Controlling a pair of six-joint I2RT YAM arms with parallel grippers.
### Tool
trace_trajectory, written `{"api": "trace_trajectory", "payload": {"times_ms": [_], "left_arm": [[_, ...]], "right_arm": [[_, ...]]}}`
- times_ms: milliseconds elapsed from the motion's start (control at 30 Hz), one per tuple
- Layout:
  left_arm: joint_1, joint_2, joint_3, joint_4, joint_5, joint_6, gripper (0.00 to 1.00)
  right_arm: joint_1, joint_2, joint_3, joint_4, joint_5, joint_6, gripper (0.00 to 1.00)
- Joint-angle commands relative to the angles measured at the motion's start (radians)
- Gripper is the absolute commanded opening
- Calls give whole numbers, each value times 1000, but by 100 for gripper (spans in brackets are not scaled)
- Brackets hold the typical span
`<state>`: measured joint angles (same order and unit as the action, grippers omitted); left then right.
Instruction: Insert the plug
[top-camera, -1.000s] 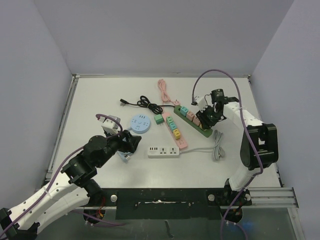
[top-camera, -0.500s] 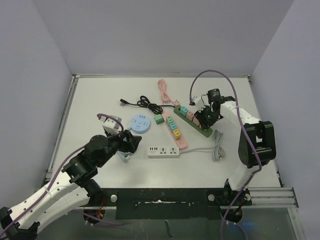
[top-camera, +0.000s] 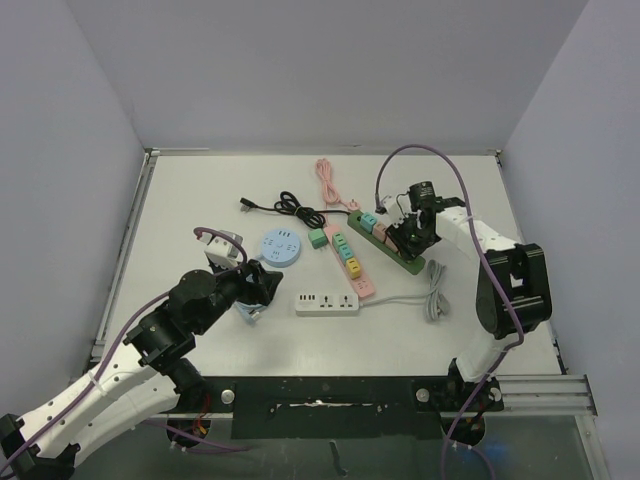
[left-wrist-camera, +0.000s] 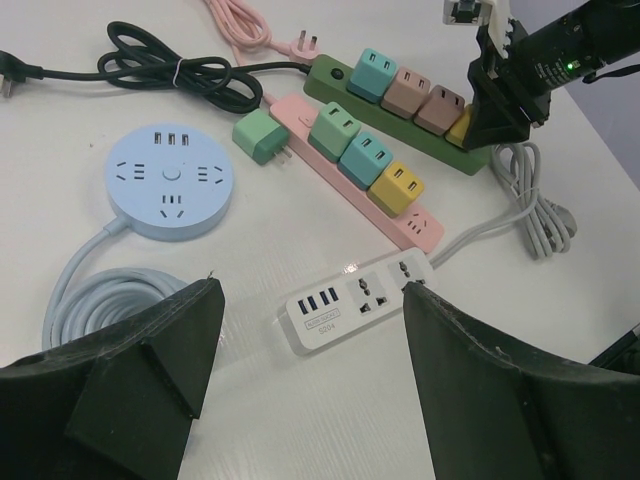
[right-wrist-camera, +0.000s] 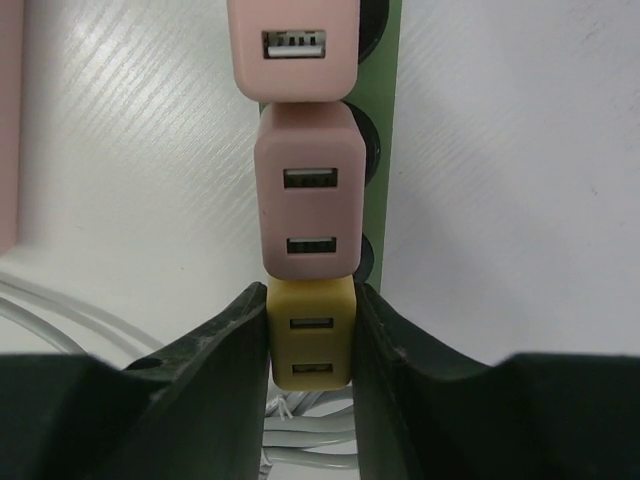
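Observation:
My right gripper (right-wrist-camera: 310, 335) is shut on a yellow USB plug (right-wrist-camera: 311, 332) that sits on the green power strip (right-wrist-camera: 388, 150), just below two pink plugs (right-wrist-camera: 307, 205). In the top view the right gripper (top-camera: 408, 238) is over the strip's right end (top-camera: 418, 264). In the left wrist view the green strip (left-wrist-camera: 345, 78) carries teal, pink and yellow plugs. A loose green plug (left-wrist-camera: 261, 137) lies beside the pink strip (left-wrist-camera: 415, 228). My left gripper (left-wrist-camera: 310, 360) is open and empty, above the table near the white strip (left-wrist-camera: 355, 303).
A round blue socket hub (top-camera: 280, 246) with its coiled cable lies at the left. A black cord (top-camera: 290, 207) and a pink cord (top-camera: 328, 180) lie at the back. A grey cable bundle (top-camera: 434, 298) lies right of the white strip (top-camera: 327, 302).
My right gripper has dipped slightly over the green strip. The left arm has not moved.

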<state>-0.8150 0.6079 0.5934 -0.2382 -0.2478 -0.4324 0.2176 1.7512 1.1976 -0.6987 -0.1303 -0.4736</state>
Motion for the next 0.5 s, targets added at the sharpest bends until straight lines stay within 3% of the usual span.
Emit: {"api": "trace_trajectory", "payload": {"times_ms": [0,67,133,467], "left_arm": [[6,3,9,36,-4,16,72],[5,10,15,38,-2,22,72],[6,13,21,35,-3,29,72],[5,0,11,40,8,34,73]], "right_arm": [[-21,22,-37,148,58,64,39],[-24,-51,-25,150,-22,93,52],[-31,-113,-33,173,-64,123,58],[-52,-218,-13,125,-160,113,56]]}}
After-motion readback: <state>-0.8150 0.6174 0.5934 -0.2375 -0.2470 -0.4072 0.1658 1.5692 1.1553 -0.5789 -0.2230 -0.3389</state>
